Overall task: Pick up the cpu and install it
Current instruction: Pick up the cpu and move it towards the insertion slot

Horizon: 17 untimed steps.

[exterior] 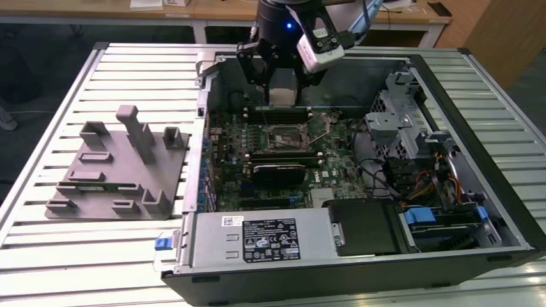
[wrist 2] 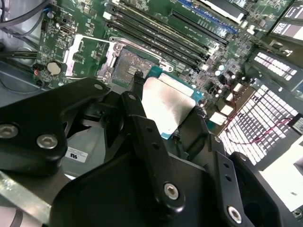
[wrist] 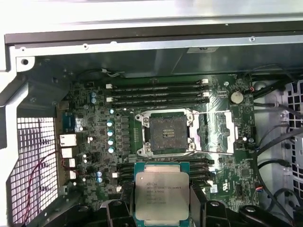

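Hangs low over the open case (exterior: 341, 284) in the exterior view, gripper (exterior: 282, 101) above the rear half of the board (exterior: 256, 137). Clamps the cpu (wrist: 162, 194) by two opposite edges, black fingers (wrist 2: 142, 123) pressed against it from either side. Shows the flat silver top to both wrist cameras, with a greenish rim running around it. Carries the chip in the air, clear of the board beneath. Sits, in the first wrist view, just beside the socket (wrist: 165, 134) and not over it, overlapping a run of long black slots (wrist: 208, 165). Same story in the second wrist view: chip near the socket, one corner close to the frame, no contact to be seen. Socket open, with the dark square contact field bare inside a metal frame and the shiny plate (wrist: 215, 132) swung out flat to one side, toward the coin cell (wrist: 236, 97). More long slots along the socket's far side. On the slatted table (exterior: 51, 256), at the exterior view's left of the case and well apart from the gripper, a grey fixture (exterior: 115, 173) with upright posts.
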Available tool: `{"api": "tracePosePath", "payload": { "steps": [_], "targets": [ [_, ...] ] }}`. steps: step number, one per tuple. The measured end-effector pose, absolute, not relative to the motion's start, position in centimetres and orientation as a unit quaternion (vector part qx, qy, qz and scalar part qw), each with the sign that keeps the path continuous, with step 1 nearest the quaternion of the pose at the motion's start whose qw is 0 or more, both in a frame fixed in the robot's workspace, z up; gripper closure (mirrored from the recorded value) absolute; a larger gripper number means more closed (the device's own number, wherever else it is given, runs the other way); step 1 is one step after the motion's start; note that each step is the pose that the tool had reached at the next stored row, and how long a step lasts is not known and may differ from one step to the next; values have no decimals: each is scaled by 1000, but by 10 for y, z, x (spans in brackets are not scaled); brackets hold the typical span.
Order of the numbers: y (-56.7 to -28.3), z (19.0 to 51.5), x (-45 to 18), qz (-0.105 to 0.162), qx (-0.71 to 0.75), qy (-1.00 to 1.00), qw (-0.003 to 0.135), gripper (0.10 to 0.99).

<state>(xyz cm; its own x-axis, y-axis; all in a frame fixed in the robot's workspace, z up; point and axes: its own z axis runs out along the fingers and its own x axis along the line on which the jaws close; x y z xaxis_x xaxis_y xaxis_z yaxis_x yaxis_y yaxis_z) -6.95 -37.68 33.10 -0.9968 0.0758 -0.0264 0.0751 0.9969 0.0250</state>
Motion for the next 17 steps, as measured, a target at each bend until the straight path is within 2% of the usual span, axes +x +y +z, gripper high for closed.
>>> {"api": "tracePosePath", "payload": {
  "steps": [17],
  "targets": [
    [-367,302,-61,7,38,999,14,541]
  ]
}}
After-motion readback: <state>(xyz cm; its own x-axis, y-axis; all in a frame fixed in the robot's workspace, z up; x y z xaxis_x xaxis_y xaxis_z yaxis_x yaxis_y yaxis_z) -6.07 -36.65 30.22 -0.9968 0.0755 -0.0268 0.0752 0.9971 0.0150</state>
